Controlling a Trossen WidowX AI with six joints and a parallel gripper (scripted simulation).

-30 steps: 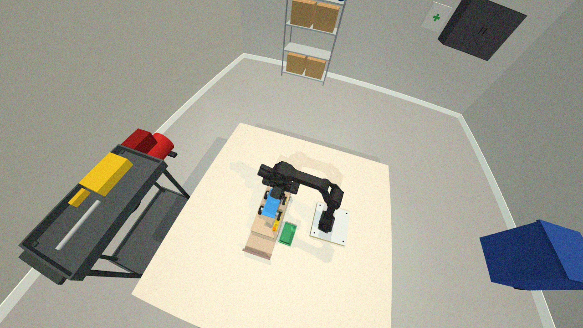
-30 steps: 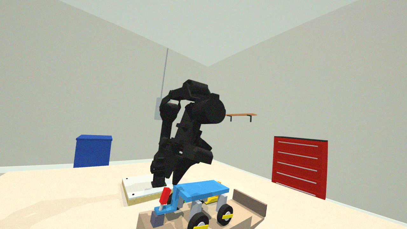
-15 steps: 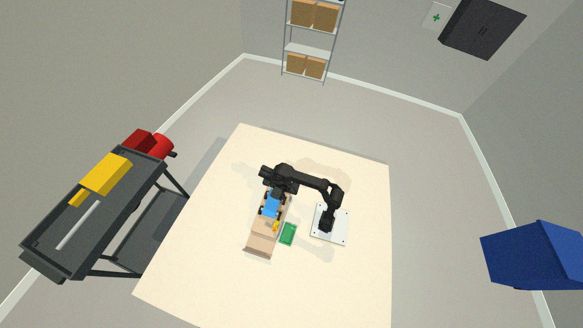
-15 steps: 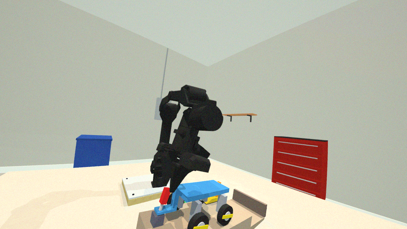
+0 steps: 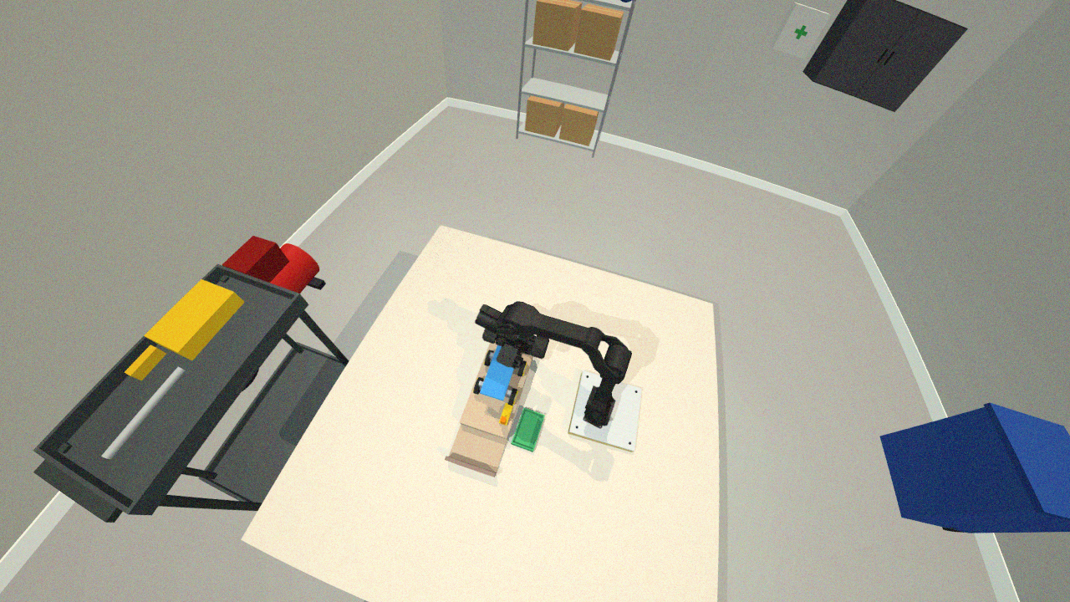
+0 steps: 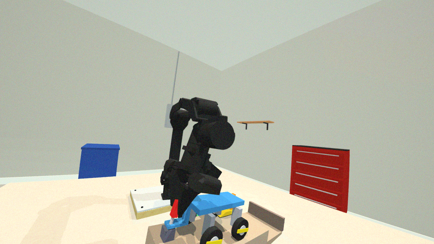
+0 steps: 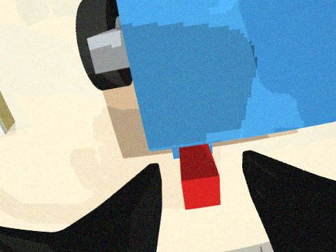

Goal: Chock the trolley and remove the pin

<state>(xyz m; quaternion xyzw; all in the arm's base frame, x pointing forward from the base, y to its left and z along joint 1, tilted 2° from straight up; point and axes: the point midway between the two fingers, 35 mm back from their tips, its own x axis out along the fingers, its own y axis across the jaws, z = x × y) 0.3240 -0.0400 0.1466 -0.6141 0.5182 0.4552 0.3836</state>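
Observation:
The blue trolley stands on the tan ramp. The red-headed stop pin stands in the blue tab at the trolley's uphill end. My gripper is partly open, its fingers on either side of the red head, with a gap on each side in the wrist view. The yellow chock with its orange handle is at the downhill wheel on the tray side; whether it touches the wheel I cannot tell. The green tray lies beside the ramp.
The arm's white base plate is beyond the tray from the ramp. The ramp has a raised end board at its downhill end. A dark cart stands beside the table.

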